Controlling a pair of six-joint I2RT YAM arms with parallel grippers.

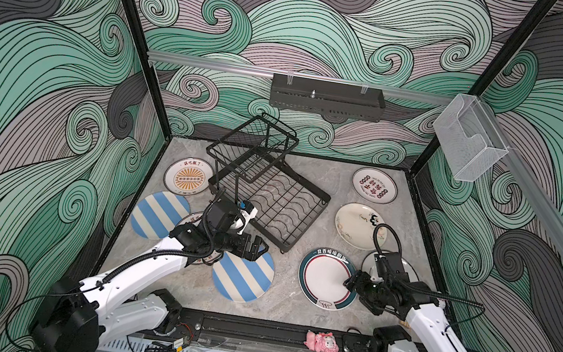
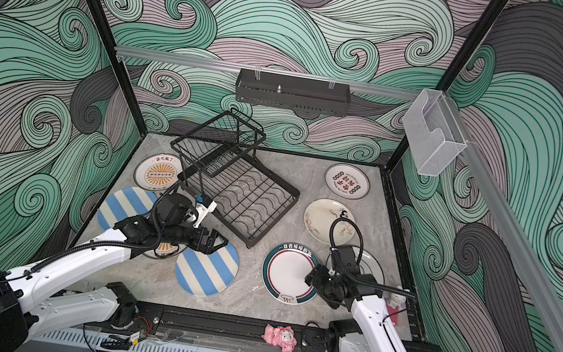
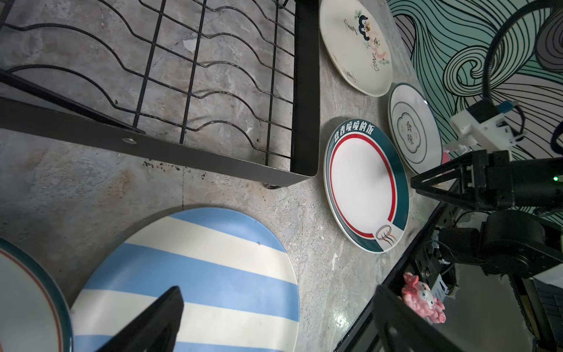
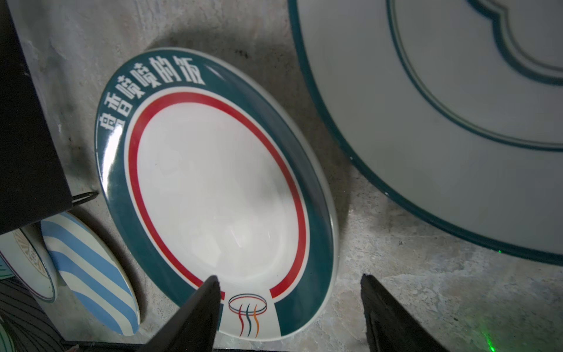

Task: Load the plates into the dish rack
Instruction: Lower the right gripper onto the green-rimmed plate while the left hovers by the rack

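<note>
Left pincer (image 1: 259, 248), in both top views, hangs released and grasps nothing, above the far edge of a round blue-and-cream striped plate (image 1: 242, 279). This plate lies flat on the grey stone table (image 1: 289, 314), near the front corner of the black wire dish rack (image 1: 272, 192), which stands in the middle of the table toward the back. The right pincer (image 1: 350, 282) is low at the right rim of a round white plate with a dark green rim and a red ring (image 1: 323, 279). On the left of the rack lie a second striped plate (image 1: 157, 214) and a white plate with an orange sunburst (image 1: 189, 177). On the right lie a white plate with red letters (image 1: 374, 185) and a cream plate with doodles (image 1: 358, 226). In the left wrist view, the left pincer's two dark fingers (image 3: 158, 323) stand wide apart with nothing between them. Beyond them are the striped plate, the corner of the rack's wavy-wire base and the green-rimmed plate. A white plate with a black flower outline (image 3: 414, 134) lies just beside that one, and a small pink plush toy (image 3: 423, 301) sits on the black front rail. In the right wrist view, the right pincer is also released. One finger is over the inside of the green-rimmed plate and the other over bare table, so the rim lies between them. Whether a finger touches the plate, I cannot tell.
</note>
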